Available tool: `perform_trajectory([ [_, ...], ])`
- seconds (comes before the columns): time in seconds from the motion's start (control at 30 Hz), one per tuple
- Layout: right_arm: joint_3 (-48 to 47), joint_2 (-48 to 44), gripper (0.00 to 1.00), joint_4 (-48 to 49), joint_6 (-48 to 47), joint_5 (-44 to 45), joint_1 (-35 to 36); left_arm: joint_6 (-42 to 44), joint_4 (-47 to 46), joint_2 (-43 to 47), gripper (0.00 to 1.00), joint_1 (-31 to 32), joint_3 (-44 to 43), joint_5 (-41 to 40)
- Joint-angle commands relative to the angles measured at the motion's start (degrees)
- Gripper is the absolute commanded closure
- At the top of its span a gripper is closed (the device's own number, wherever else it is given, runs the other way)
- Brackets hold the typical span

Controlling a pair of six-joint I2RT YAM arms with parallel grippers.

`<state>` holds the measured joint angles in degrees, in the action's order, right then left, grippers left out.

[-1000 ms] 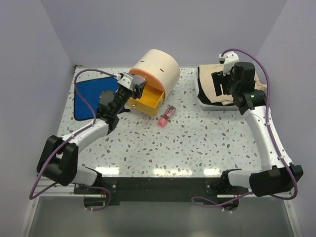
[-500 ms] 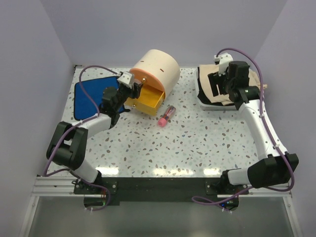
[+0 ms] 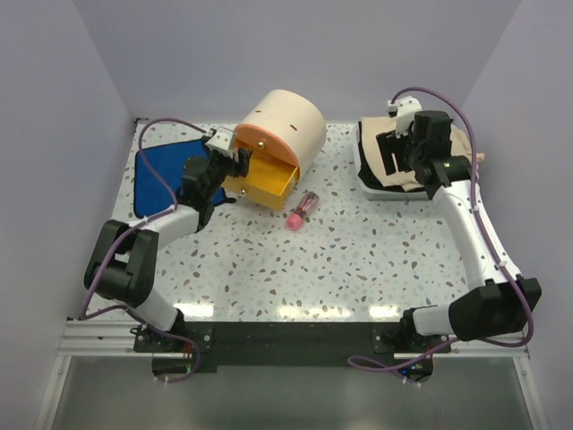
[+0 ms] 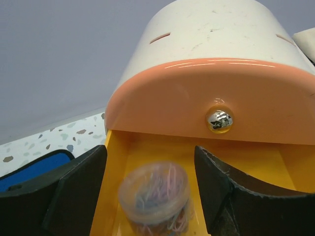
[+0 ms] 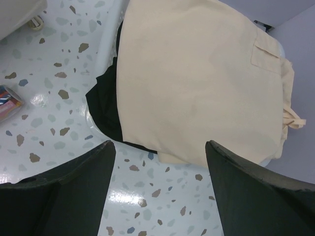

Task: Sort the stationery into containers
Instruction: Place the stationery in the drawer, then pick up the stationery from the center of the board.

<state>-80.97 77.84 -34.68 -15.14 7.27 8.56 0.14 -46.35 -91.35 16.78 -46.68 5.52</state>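
The jar (image 4: 154, 196) in the yellow drawer (image 4: 251, 160) is blurred, its contents unreadable. The pink tube (image 5: 6, 103) runs off the left edge.

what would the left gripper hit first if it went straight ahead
Probably the clear jar in the yellow drawer, right between the fingers of the open left gripper; it is blurred, so depth is uncertain.

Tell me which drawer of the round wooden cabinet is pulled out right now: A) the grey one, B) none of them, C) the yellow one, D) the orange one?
C: the yellow drawer sticks out from the cabinet, just below the orange drawer, whose front sits flush and shut.
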Motion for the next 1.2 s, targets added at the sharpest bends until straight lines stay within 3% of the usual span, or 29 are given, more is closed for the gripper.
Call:
perform_trajectory([
  [0.0,-2.1,0.8,0.23,1.5,-0.9,-1.2,-0.1,0.6,-2.1,2.4,0.2,-1.4,-0.3,-0.2],
  [0.13,-2.7,0.9,0.23,0.9,-1.2,-1.8,-0.1,0.5,-1.9,3.7,0.09,-2.1,-0.2,1.9],
  [0.33,-3.1,0.6,0.22,-2.7,-6.3,-10.9,0.0,0.3,3.5,10.5,0.08,-2.8,-3.7,-0.2],
  [0.4,-3.2,1.1,0.22,-4.3,-11.4,-18.7,1.1,1.4,5.7,12.8,0.08,-3.2,-5.0,-2.1],
  [0.57,-4.9,7.0,0.23,-12.1,-30.3,-24.2,12.8,2.7,16.2,18.7,0.01,-7.6,-9.2,-6.6],
  [0.7,-7.2,13.2,0.24,-14.4,-41.6,-25.6,17.9,0.7,35.6,19.4,0.0,-14.9,-15.8,-2.6],
  [0.8,-7.2,16.7,0.26,-14.1,-50.0,-26.1,19.8,0.4,41.6,20.9,0.0,-20.3,-15.3,-0.4],
  [0.97,-7.2,21.4,0.27,-13.5,-63.6,-26.3,20.8,1.0,42.0,26.0,0.0,-22.9,-10.6,-1.2],
  [1.17,-6.1,25.0,0.27,-12.0,-73.3,-29.1,20.8,-1.3,43.7,29.9,0.0,-22.8,-7.0,-1.7],
])
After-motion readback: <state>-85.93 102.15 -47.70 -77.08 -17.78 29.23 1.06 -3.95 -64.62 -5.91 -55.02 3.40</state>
